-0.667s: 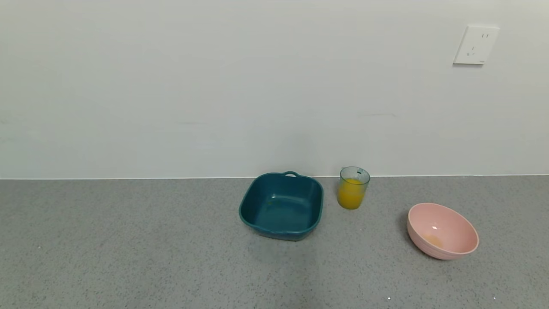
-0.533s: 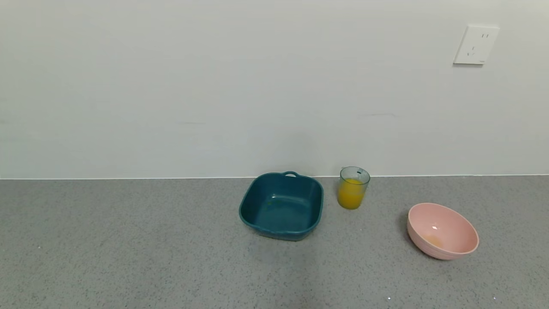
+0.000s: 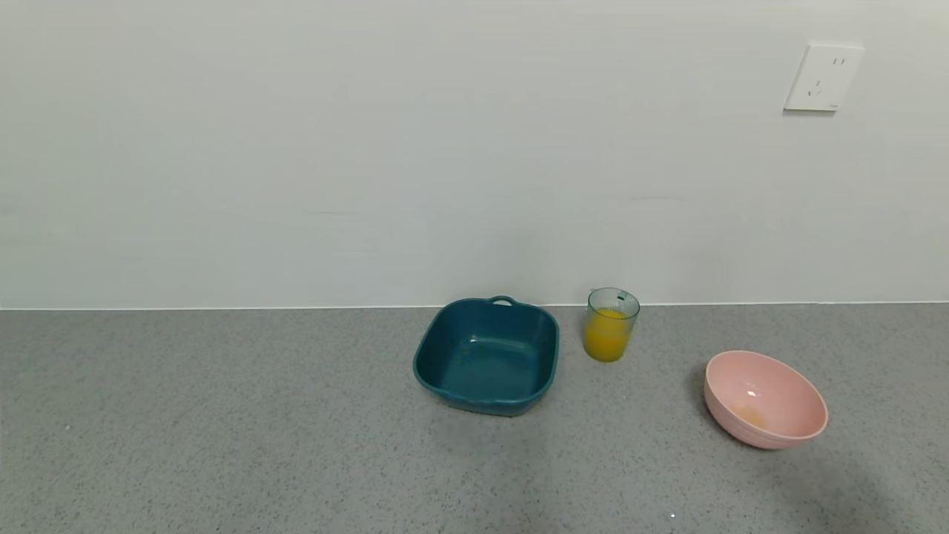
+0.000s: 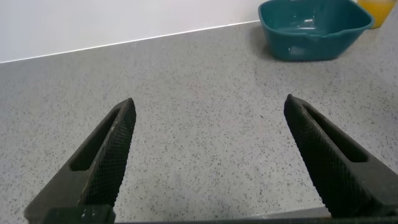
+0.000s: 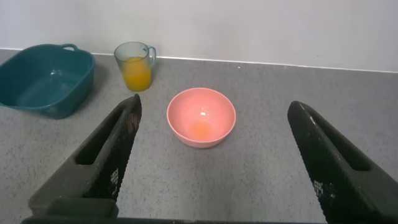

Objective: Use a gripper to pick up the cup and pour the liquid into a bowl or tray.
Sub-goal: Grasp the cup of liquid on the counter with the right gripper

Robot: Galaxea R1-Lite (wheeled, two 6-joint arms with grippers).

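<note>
Approach just begun: both tools stand wide and empty, short of the cup.

Nearest, the right black robot tool (image 5: 211, 162) hangs over the grey speckled counter (image 3: 222, 445), jaws wide, facing the round pink bowl (image 5: 201, 116); the left tool (image 4: 208, 155), likewise wide, idles to the left. Beyond, the translucent blue-green ribbed plastic cup (image 3: 610, 324) stands upright by the wall, its orange-yellow liquid (image 3: 606, 337) roughly two-thirds up (spill risk), just beside the dark teal rounded-square basin (image 3: 452, 326). Advice: pass clear of the pink bowl, grip mid-wall, lift level.
</note>
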